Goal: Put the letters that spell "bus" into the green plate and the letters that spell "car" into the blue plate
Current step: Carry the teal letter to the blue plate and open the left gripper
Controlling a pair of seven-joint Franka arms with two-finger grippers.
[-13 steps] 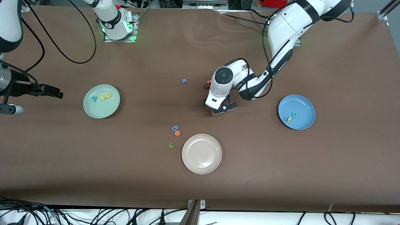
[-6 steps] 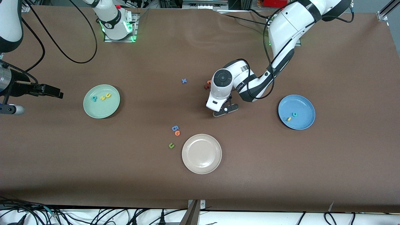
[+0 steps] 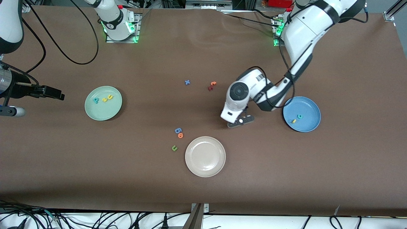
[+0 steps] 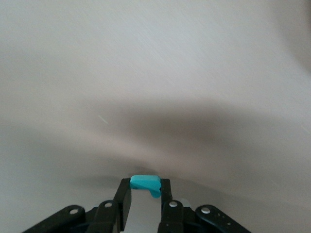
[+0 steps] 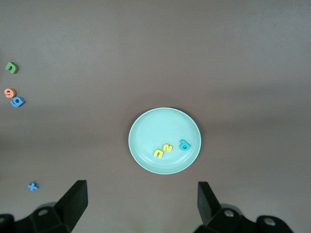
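My left gripper (image 3: 240,121) hangs over the bare table between the beige-white plate and the blue plate (image 3: 307,106). It is shut on a small teal "r" (image 4: 145,183), pinched between the fingertips of the left gripper (image 4: 146,188). In the blue plate lie a teal "c" (image 3: 299,116) and a yellow "a" (image 3: 293,121). The green plate (image 3: 103,111) holds a teal "b" (image 3: 95,100), a yellow "s" (image 3: 104,100) and a yellow "u" (image 3: 110,97). My right gripper (image 3: 61,95) waits open beside it, at the right arm's end, and the right wrist view shows the green plate (image 5: 146,136) past the empty right gripper (image 5: 142,189).
A beige-white plate (image 3: 205,156) sits nearer the front camera. Loose letters lie mid-table: a blue "x" (image 3: 187,82), an orange "t" (image 3: 213,83), a dark red letter (image 3: 210,88), a blue "g" (image 3: 177,130), an orange letter (image 3: 180,135) and a green "u" (image 3: 174,148).
The left arm has carried the teal "r" toward the blue plate, uncovering the orange and dark red letters. The right arm has not moved.
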